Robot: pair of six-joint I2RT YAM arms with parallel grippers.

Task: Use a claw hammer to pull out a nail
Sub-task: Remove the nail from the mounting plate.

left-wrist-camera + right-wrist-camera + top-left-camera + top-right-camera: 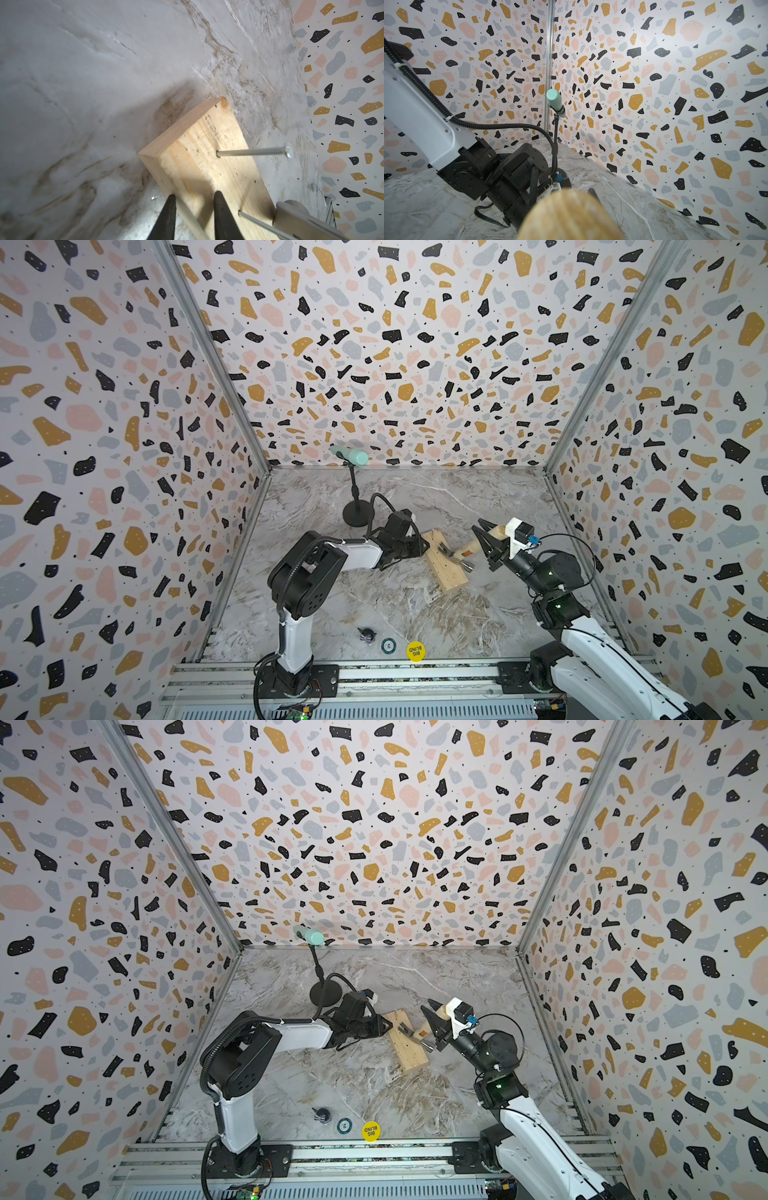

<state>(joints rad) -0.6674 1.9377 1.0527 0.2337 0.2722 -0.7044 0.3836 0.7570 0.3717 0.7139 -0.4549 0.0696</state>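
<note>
Left wrist view sets the hammer (pixel 301 222) head beside the nearer nail (pixel 262 224); in the top views we see its handle slanting back to our right hand (pixel 484 541), which pinches it.

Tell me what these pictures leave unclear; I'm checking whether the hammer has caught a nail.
- Left wrist view: the frame edge cuts off the silver steel hammer head and the thin grey nail beside it, so hooking is unknown.
- Both top views: that nail is too small to see on the pale rectangular wood block.
- Right wrist view: the blurred pale wooden hammer handle hides the block.
- Left claw: contact with the block unclear.
</note>
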